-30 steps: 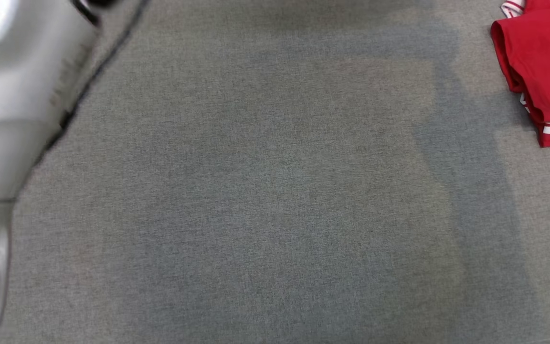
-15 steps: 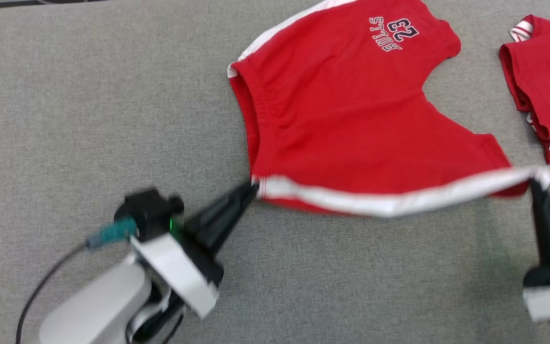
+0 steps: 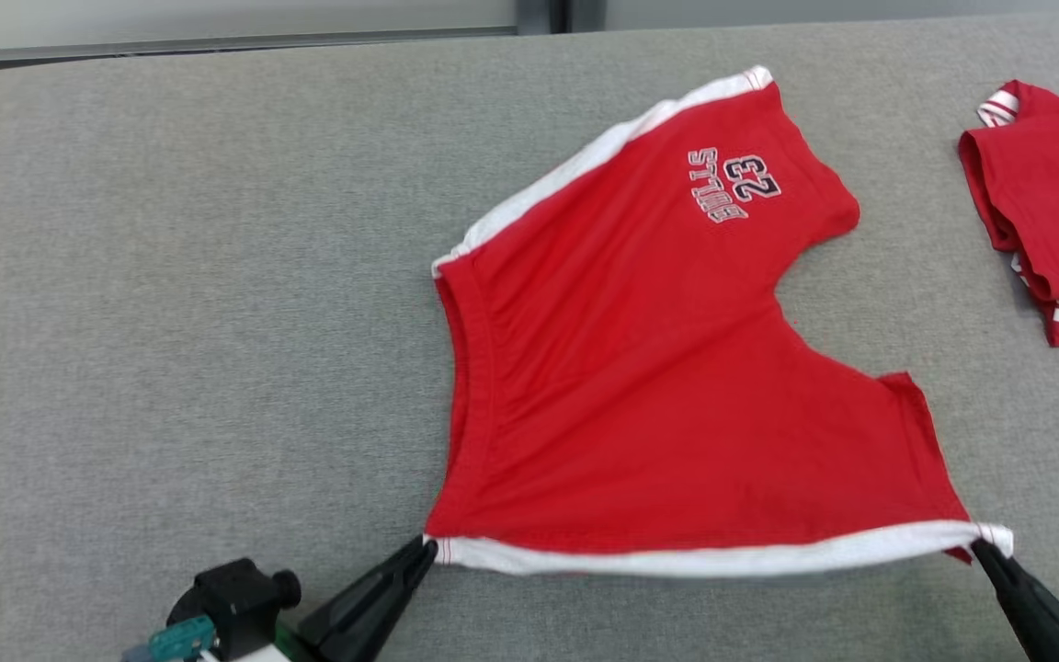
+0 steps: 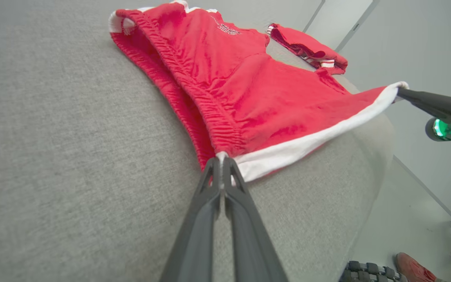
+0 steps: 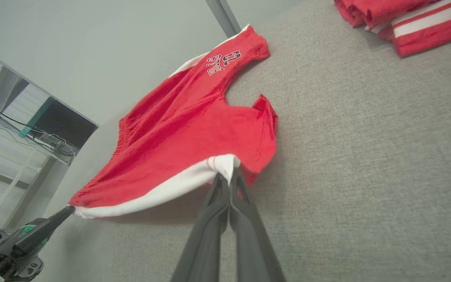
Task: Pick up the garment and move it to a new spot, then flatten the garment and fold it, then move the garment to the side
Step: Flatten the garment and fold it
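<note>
The red shorts (image 3: 658, 386) lie spread on the grey counter (image 3: 171, 276) in the middle of the head view, reaching from 12 o'clock down to 6 o'clock, with the number print on the far leg. The left fingers (image 3: 405, 565) are closed on the near waistband corner at 7 o'clock. The right fingers (image 3: 994, 561) are closed on the near hem corner at 5 o'clock. The white side stripe is pulled tight between them and seems lifted a little off the counter. I judge that the picking up and moving is mostly done and the flattening is now in hand: the cloth is nearly flat, with some soft creases. The folding and the move to the side are not yet done. Another red garment (image 3: 1053, 211), folded, rests at 2 o'clock, well apart
</note>
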`<state>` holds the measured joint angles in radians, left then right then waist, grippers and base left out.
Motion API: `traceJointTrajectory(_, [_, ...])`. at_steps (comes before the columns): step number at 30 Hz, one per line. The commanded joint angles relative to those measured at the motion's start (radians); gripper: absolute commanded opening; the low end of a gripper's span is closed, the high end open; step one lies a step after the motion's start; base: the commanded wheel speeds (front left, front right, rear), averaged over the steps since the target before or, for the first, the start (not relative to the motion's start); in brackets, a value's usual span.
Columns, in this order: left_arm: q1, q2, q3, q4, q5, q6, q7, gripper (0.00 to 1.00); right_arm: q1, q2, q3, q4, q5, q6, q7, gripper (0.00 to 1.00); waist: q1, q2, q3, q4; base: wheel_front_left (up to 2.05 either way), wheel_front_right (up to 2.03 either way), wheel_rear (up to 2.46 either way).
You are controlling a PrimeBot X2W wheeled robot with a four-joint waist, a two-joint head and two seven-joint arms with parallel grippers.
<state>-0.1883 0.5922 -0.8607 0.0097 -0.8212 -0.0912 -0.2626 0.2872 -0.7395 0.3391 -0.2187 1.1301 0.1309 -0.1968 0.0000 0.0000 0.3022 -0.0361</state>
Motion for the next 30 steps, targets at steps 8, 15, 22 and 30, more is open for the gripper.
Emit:
traceJointTrajectory(8, [0.029, 0.038, 0.024, -0.134, -0.075, 0.033, 0.053, 0.00, 0.115, -0.103, -0.092, -0.108, 0.102, -0.001, 0.033, 0.00, 0.0000, 0.0000, -0.025, 0.048, 0.00, 0.00, 0.00])
traceJointTrajectory(15, [-0.080, -0.025, 0.056, -0.148, -0.214, -0.002, 0.137, 0.00, 0.004, -0.171, -0.164, -0.130, 0.196, 0.000, 0.129, 0.00, 0.0000, 0.0000, 0.018, 0.076, 0.00, 0.00, 0.00])
traceJointTrajectory(22, [-0.249, -0.091, 0.084, -0.103, -0.383, -0.030, 0.261, 0.00, -0.207, -0.227, -0.188, -0.101, 0.290, 0.000, 0.245, 0.00, 0.0000, 0.0000, 0.102, 0.105, 0.00, 0.00, 0.00])
traceJointTrajectory(30, [-0.382, -0.119, 0.149, -0.028, -0.552, -0.038, 0.357, 0.00, -0.526, -0.251, -0.166, 0.001, 0.408, 0.000, 0.410, 0.00, 0.0000, 0.0000, 0.199, 0.109, 0.00, 0.00, 0.00])
